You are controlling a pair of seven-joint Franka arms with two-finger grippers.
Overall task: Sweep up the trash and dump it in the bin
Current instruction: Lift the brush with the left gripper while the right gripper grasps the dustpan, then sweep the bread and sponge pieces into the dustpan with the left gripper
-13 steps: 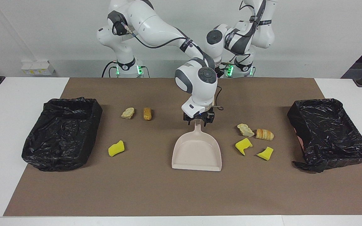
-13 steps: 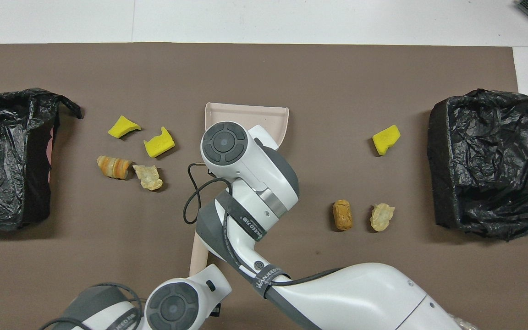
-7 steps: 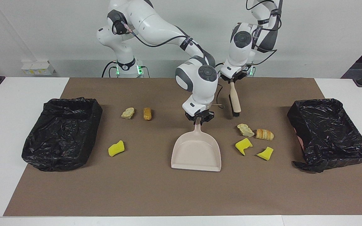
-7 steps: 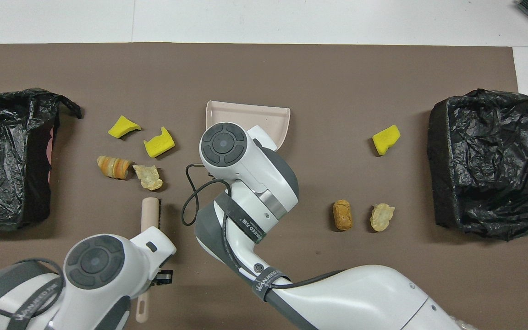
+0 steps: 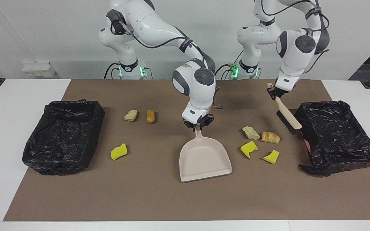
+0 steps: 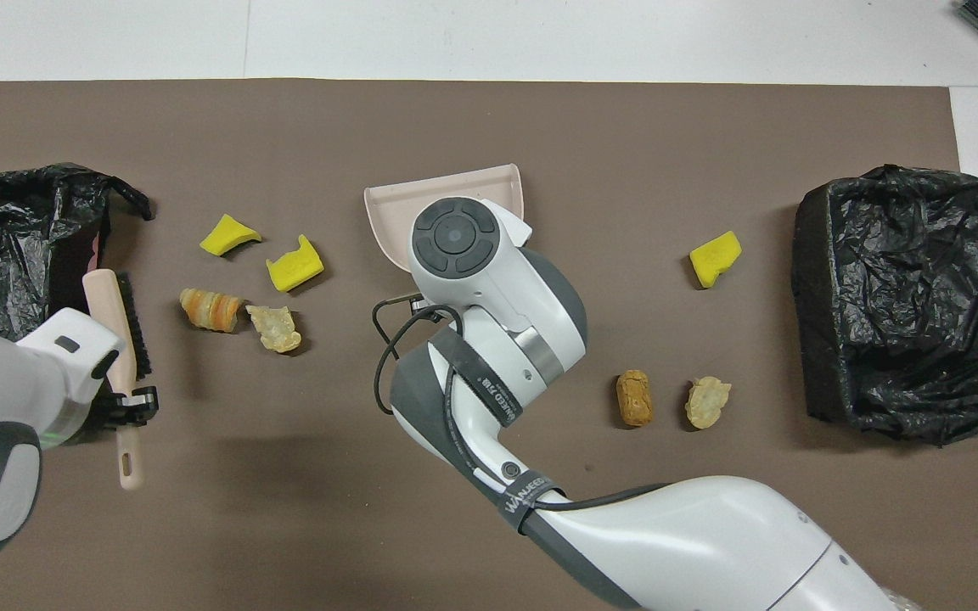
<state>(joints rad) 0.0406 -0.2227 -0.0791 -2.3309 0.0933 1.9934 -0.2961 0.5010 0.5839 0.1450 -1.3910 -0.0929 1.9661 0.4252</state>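
Facing view, centre of the frame: the right hand [image 5: 198, 124] is clamped on the thin handle of the beige dustpan [image 5: 204, 159], whose pan lies on the brown mat [image 5: 159, 195] with its open mouth toward the lower edge of the frame, turned a little toward the lower right. At the upper right the left hand [image 5: 273, 93] is up in the air, clamped on the handle of the brush [image 5: 287, 113] — the brush slants down toward the right, black bristles underneath, its head just beside the rim of the bin [image 5: 339, 138] lined with black plastic at the right of the frame.

Between dustpan and that bin, right of centre, lie four pieces of the trash: a pale lump [image 5: 251, 132] touching or nearly touching a golden-brown ridged piece [image 5: 270, 137], and lower in the frame two yellow sponge chunks [image 5: 248, 149] [image 5: 271, 157], slightly apart from each other. Left of centre lie three more — a pale lump [image 5: 130, 115] and a brown piece [image 5: 151, 116] side by side, with a yellow sponge chunk [image 5: 118, 151] below them. A second black-lined bin [image 5: 63, 136] sits at the left of the frame. All seven scraps rest on the mat, none in the dustpan or in either bin. The mat covers the white table [image 5: 8, 106].
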